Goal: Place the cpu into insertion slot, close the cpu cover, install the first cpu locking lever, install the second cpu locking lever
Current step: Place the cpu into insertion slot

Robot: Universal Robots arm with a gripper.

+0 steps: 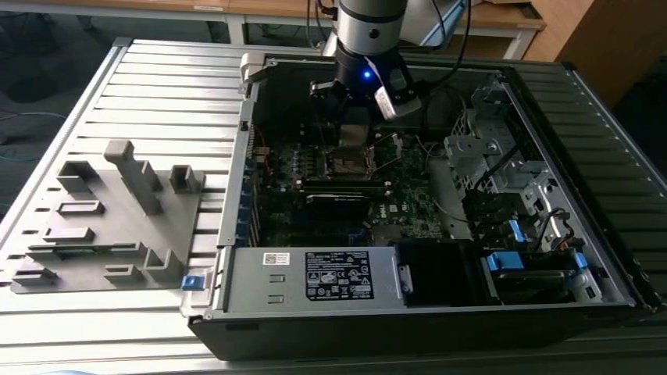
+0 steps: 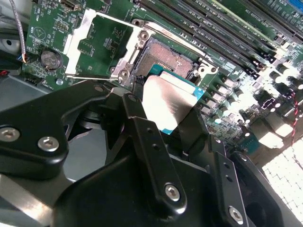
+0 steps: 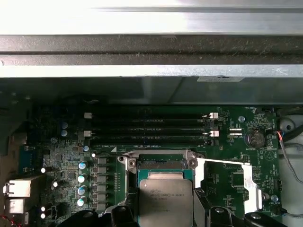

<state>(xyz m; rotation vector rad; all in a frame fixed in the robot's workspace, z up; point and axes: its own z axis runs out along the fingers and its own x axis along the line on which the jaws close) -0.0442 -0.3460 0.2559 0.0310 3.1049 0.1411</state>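
My gripper (image 2: 165, 116) is shut on the cpu (image 2: 165, 99), a flat silver-grey square chip clamped between the two black fingers (image 2: 137, 123). In the first wrist view the cpu (image 3: 165, 201) hangs low over the near edge of the insertion slot (image 3: 161, 164), a black socket with a silver rim on the green board. The slot's dark centre (image 2: 163, 61) lies bare. The cpu cover (image 2: 102, 45), a silver frame with a square cut-out, is swung open beside the slot (image 3: 236, 182). In the exterior view the gripper (image 1: 354, 129) stands inside the open case, just above the slot (image 1: 351, 162).
Long black memory slots (image 3: 151, 127) run beyond the socket, and a coin battery (image 3: 255, 138) sits past the cover. The case wall (image 3: 151, 52) rises behind. A power supply (image 1: 312, 273) and drive cage (image 1: 501, 164) flank the board. A grey fixture (image 1: 105, 219) lies at the exterior view's left.
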